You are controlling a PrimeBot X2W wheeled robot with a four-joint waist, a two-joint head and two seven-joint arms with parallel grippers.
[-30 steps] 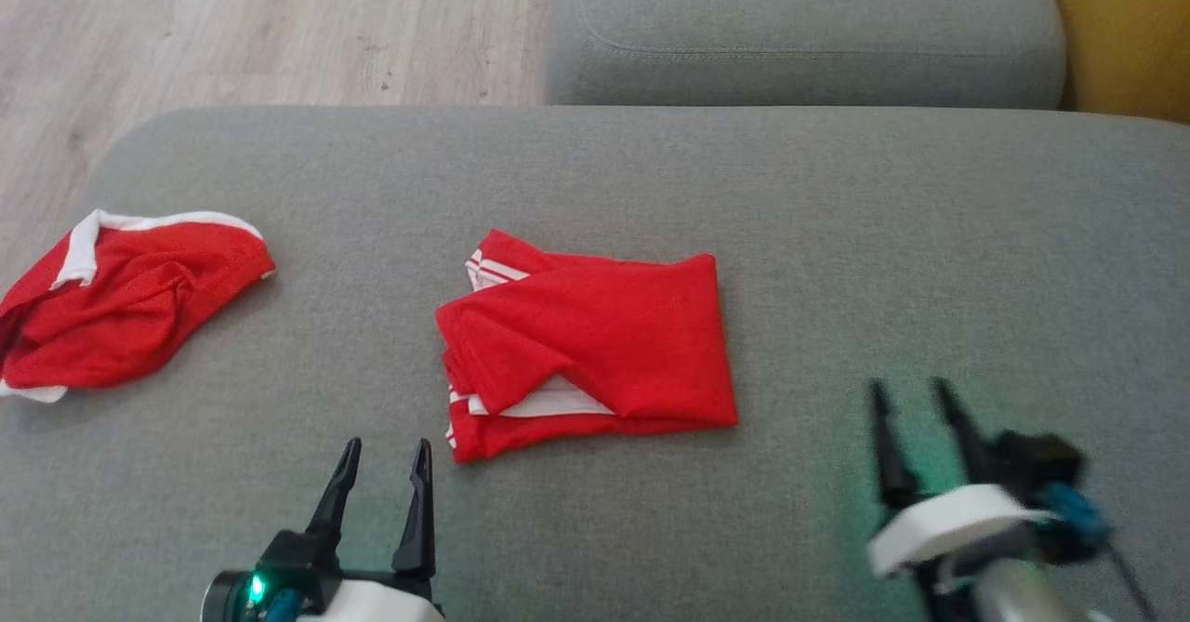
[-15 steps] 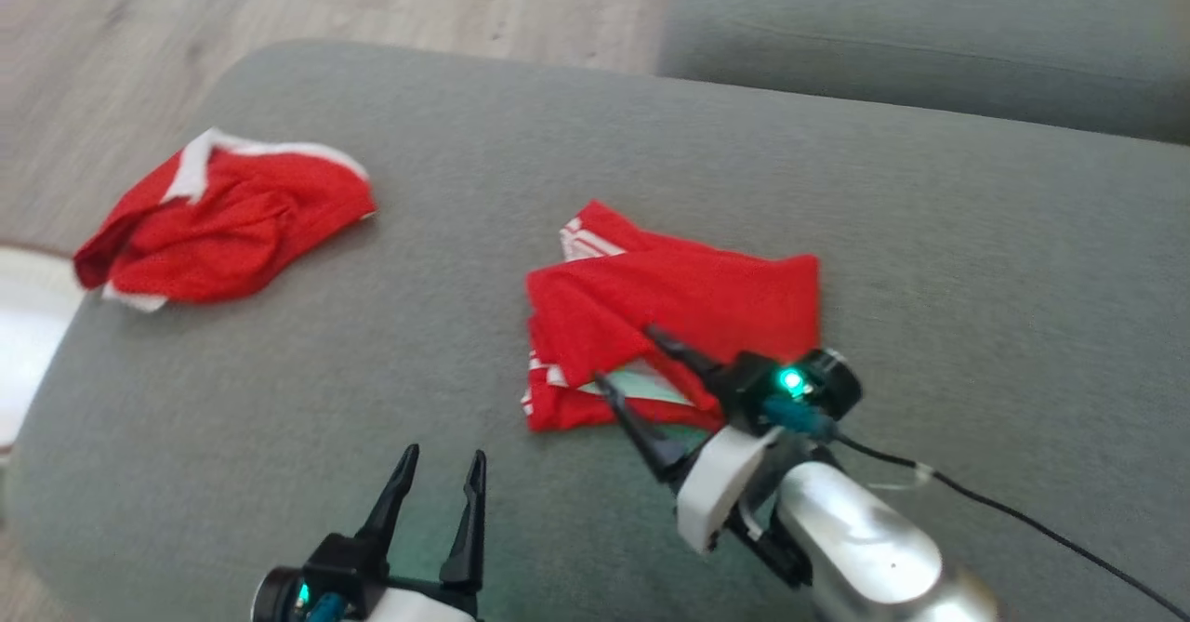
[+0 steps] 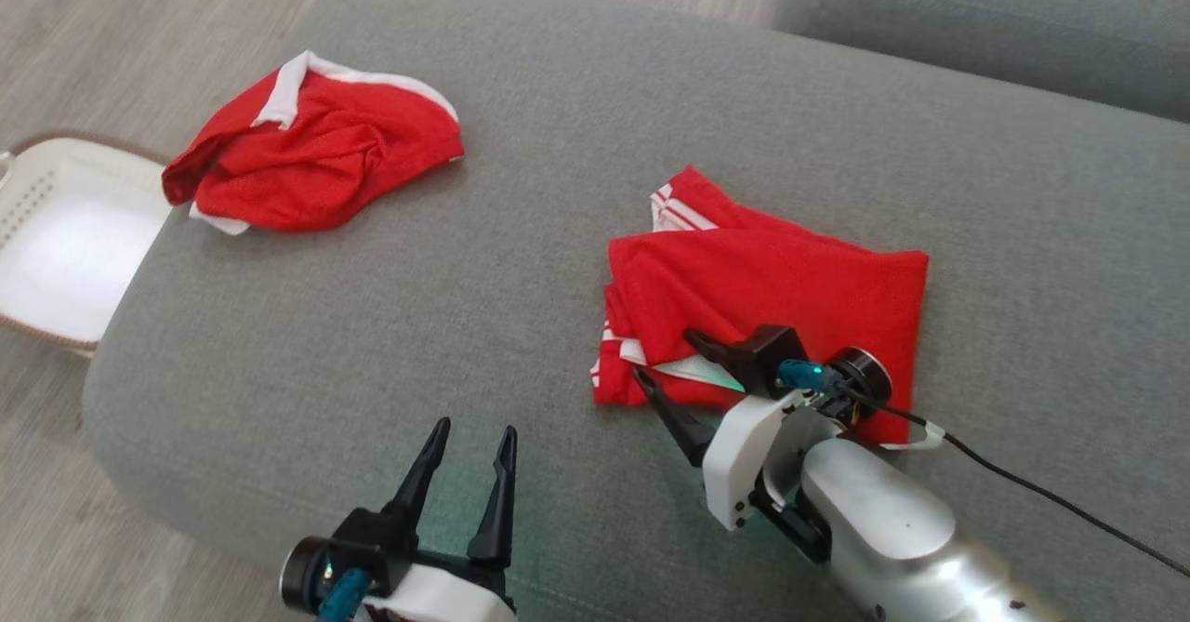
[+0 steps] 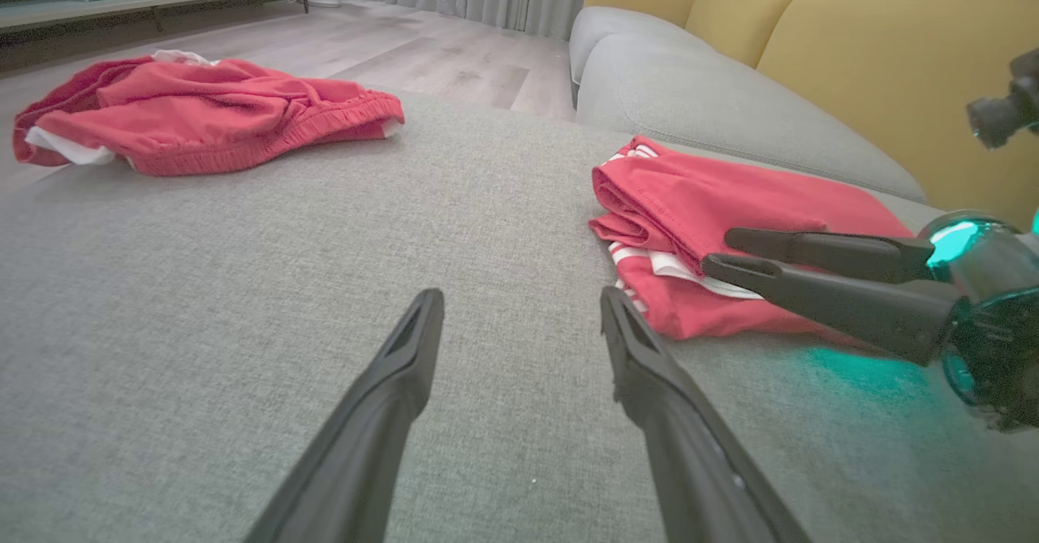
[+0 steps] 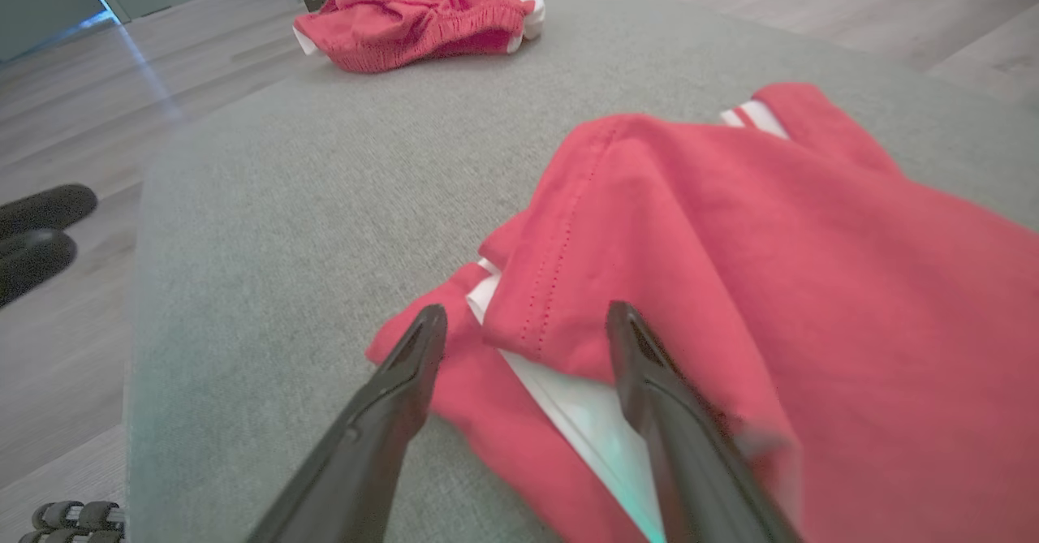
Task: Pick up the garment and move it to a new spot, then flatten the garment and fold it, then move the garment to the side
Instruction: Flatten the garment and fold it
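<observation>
**A:** Black fingers on the right hand [image 3: 662, 352] stand spread fully apart, with nothing between them. They hang over the near corner of the folded garment [image 3: 790, 297]. Whether the tips touch the cloth I cannot tell.

**B:** So the fold looks done, and what's left is shifting it aside?

**A:** That's my reading. I'd slide one finger under the whole stack, against the grey cushion [image 3: 465, 278], and bring the other down on top so every layer is pinched together. Right under the fingertips a white lining [image 5: 568, 413] peeks out between layers. Catching only the top flap there would likely pull the fold open.

**B:** And the left hand [image 3: 475, 427]?

**A:** Equally wide and empty, hovering over bare cushion to the right hand's left, well short of the garment.

**B:** Anything in the way?

**A:** A crumpled garment [image 3: 316, 157] lies well beyond the left hand, near the cushion's end, with a white basket [image 3: 65, 250] past it on the floor. Keep the stack low and drag it little.
</observation>
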